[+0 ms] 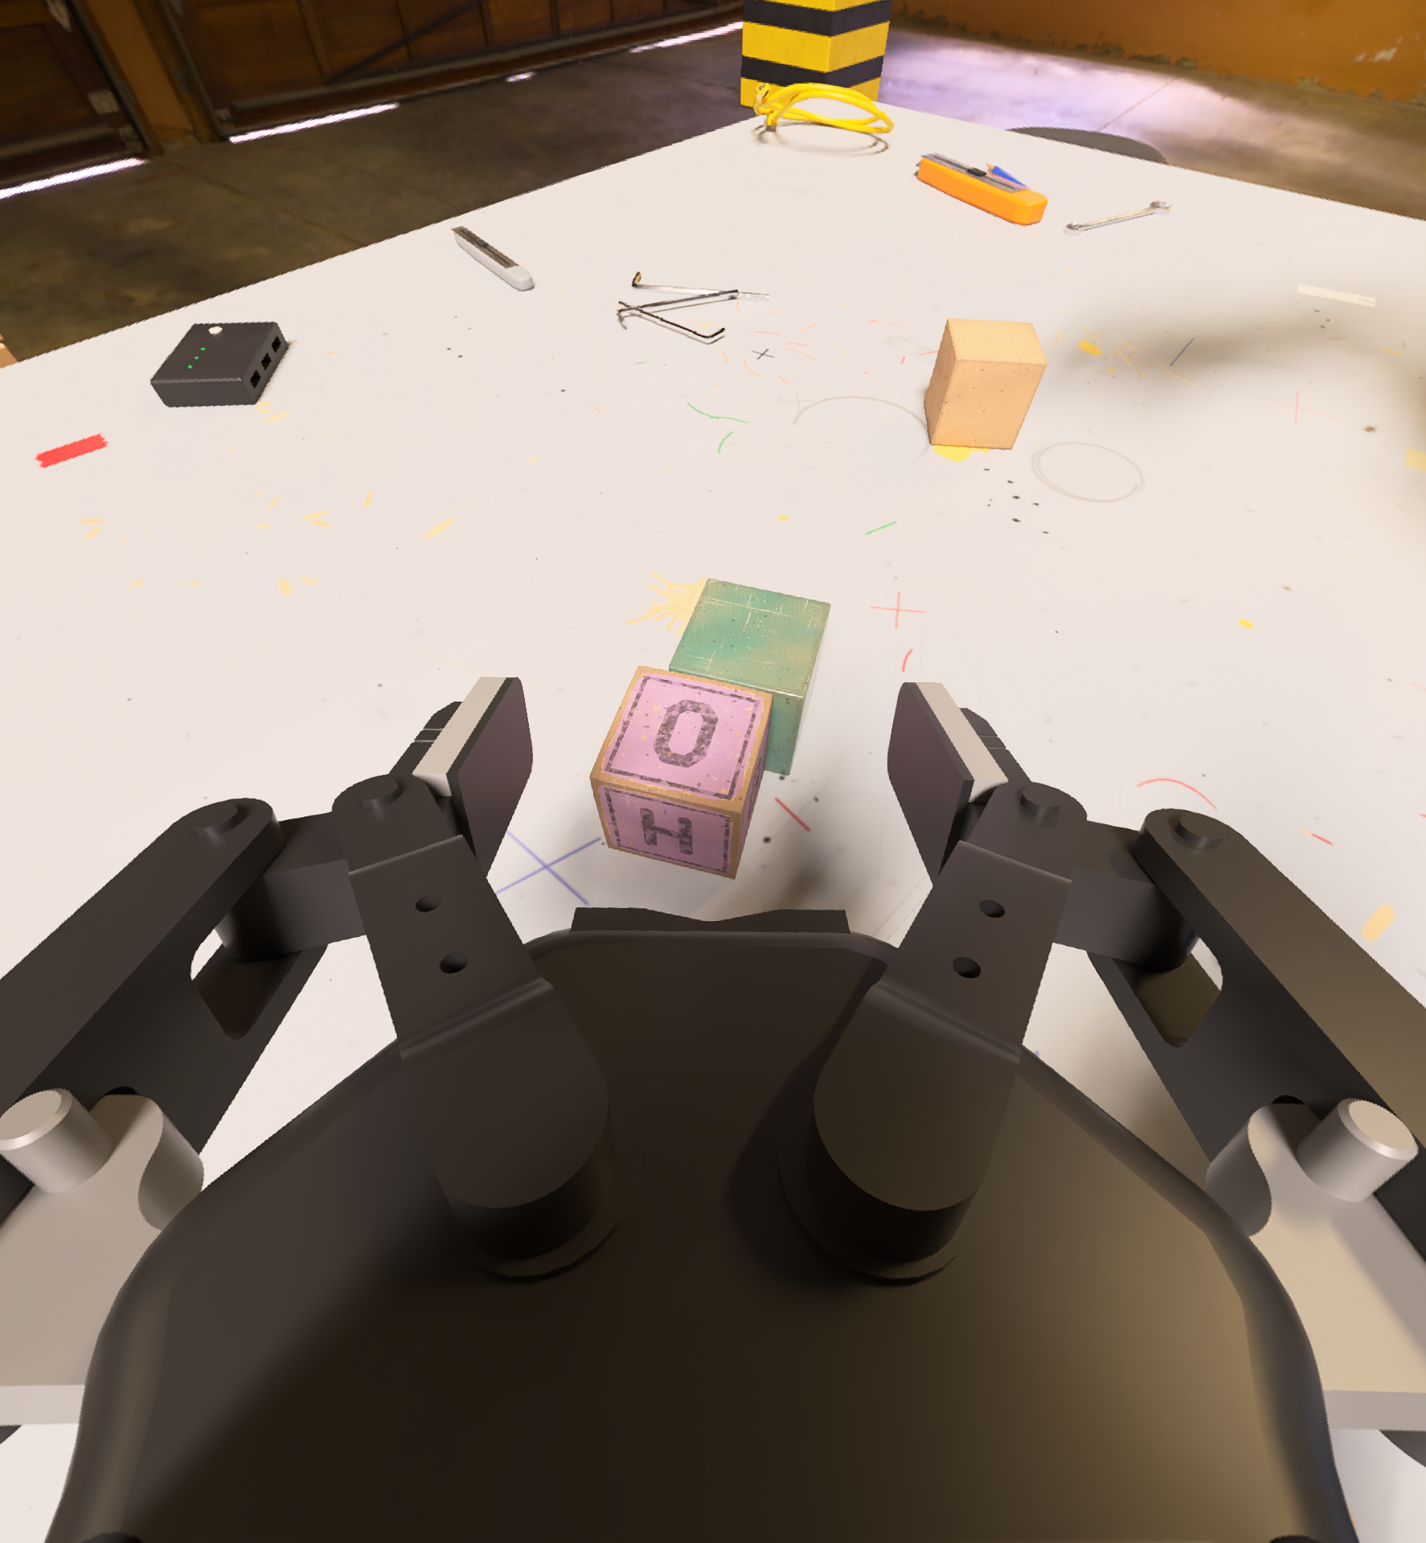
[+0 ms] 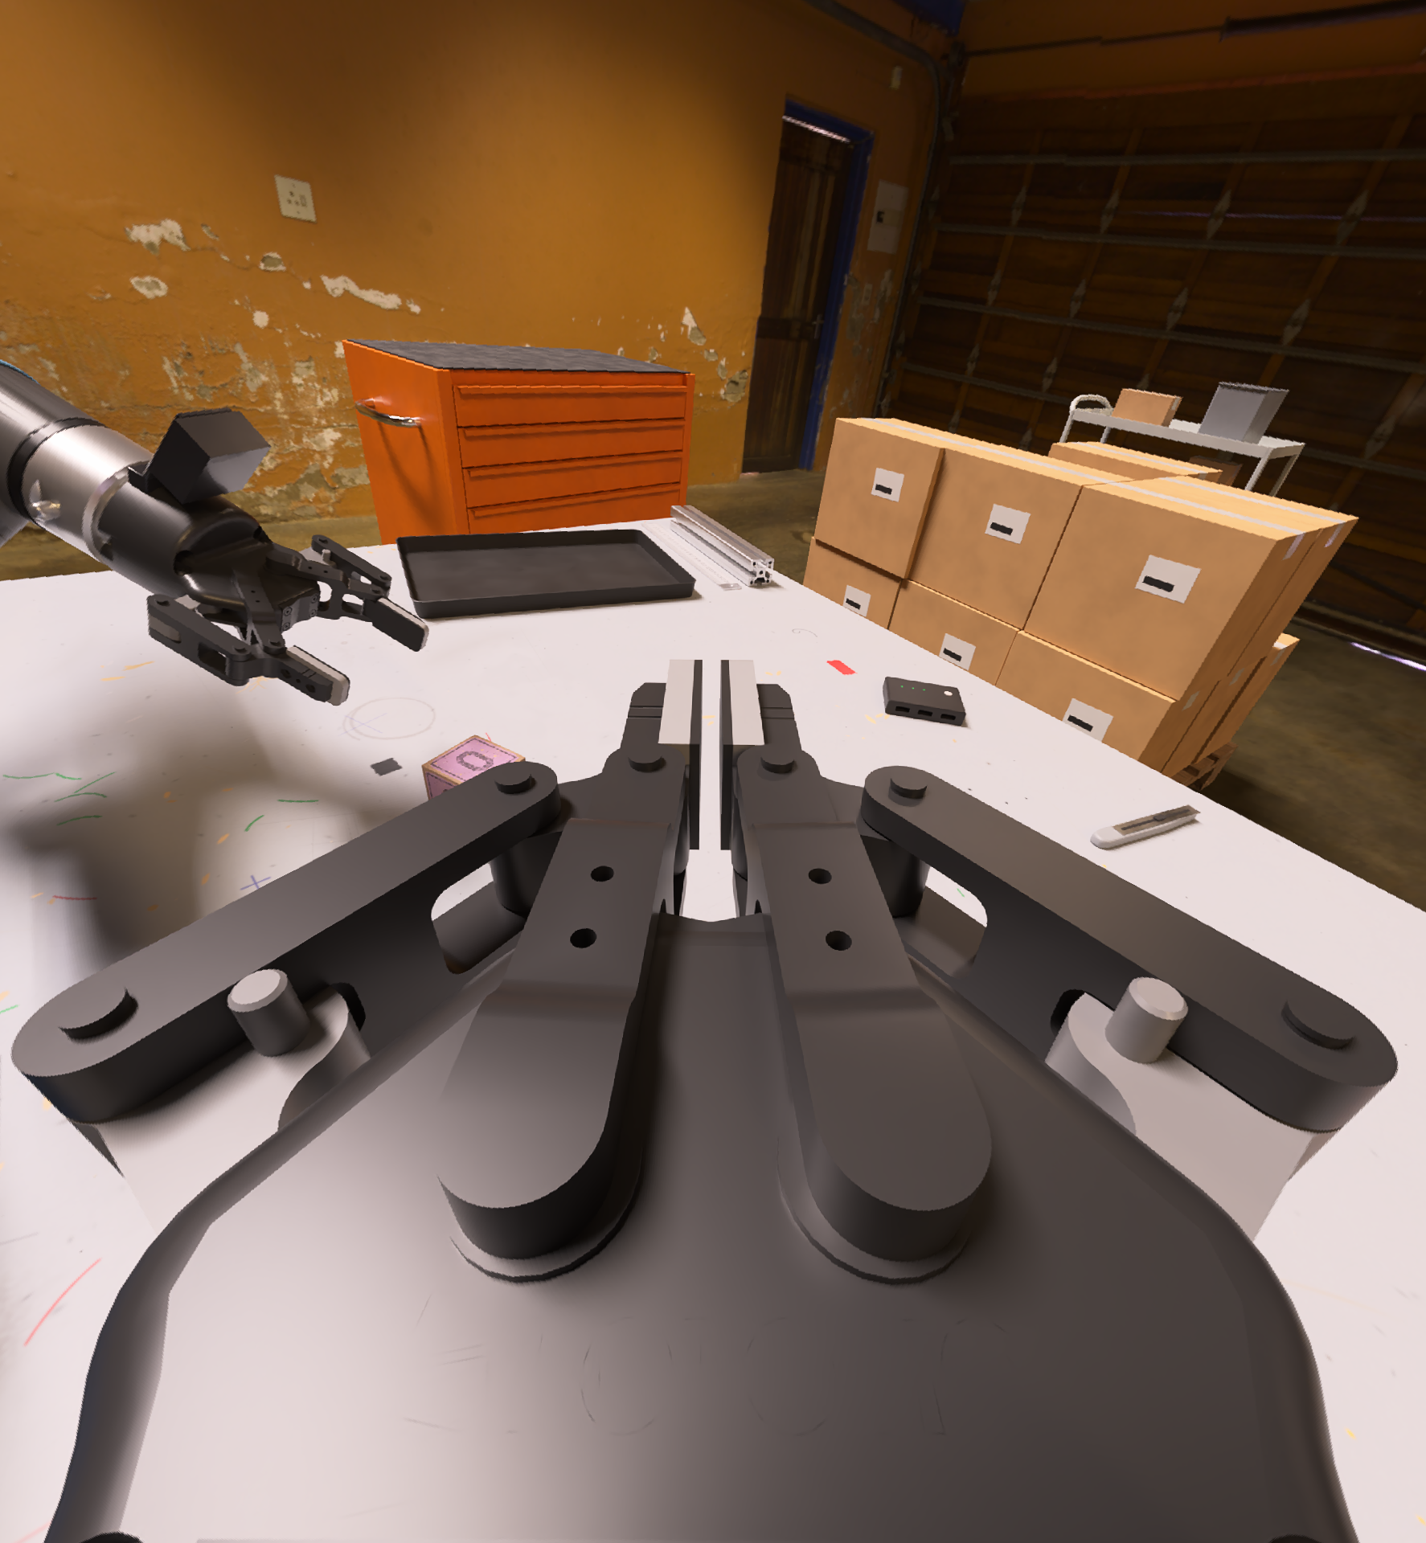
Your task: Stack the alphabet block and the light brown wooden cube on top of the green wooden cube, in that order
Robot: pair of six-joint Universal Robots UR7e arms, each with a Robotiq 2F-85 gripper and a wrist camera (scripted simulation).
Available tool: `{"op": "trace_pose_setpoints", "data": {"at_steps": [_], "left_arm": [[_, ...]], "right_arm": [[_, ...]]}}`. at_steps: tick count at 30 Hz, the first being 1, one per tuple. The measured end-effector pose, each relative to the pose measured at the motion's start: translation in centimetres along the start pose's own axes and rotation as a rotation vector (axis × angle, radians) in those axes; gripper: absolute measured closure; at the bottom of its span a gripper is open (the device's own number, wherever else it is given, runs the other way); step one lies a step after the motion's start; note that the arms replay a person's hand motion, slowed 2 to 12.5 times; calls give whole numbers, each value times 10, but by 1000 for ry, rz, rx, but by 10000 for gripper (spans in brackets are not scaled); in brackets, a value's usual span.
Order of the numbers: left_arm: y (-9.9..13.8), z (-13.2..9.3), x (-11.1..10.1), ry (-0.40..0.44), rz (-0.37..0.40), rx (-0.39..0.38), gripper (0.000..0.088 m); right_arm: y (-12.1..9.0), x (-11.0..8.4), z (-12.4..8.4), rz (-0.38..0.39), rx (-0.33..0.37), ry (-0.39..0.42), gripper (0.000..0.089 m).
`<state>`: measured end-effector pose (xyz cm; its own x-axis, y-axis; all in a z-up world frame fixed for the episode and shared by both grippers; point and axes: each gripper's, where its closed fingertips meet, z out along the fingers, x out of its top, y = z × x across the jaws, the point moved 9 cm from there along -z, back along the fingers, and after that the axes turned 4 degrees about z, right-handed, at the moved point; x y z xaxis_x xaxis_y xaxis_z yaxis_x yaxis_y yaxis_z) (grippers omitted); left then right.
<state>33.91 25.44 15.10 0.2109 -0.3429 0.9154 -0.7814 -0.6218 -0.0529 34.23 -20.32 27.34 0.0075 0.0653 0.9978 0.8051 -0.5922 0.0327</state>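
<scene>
The alphabet block, pink faces with wooden edges, stands on the white table just in front of the green wooden cube; I cannot tell if they touch. The light brown wooden cube stands alone farther off to the right. My left gripper is open and empty, hovering just short of the alphabet block, its fingers wider than the block. In the right wrist view the left gripper hangs above the table beyond the block. My right gripper is shut on nothing; it hides the green cube.
A small black box, a grey utility knife, hex keys, an orange tool, a wrench and a yellow cable lie toward the far edges. A black tray and an aluminium bar lie at another edge; cardboard boxes stand beside the table.
</scene>
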Motion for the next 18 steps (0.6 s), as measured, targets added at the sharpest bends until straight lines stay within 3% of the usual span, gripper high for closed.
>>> {"op": "trace_pose_setpoints", "data": {"at_steps": [10, 18], "left_arm": [[4, 10, -2, -8, 74, -17, 46], [6, 19, -7, -60, 132, 12, 28]], "right_arm": [[1, -2, 1, -3, -6, -18, 850], [2, -3, 3, -2, -8, -33, 846]]}}
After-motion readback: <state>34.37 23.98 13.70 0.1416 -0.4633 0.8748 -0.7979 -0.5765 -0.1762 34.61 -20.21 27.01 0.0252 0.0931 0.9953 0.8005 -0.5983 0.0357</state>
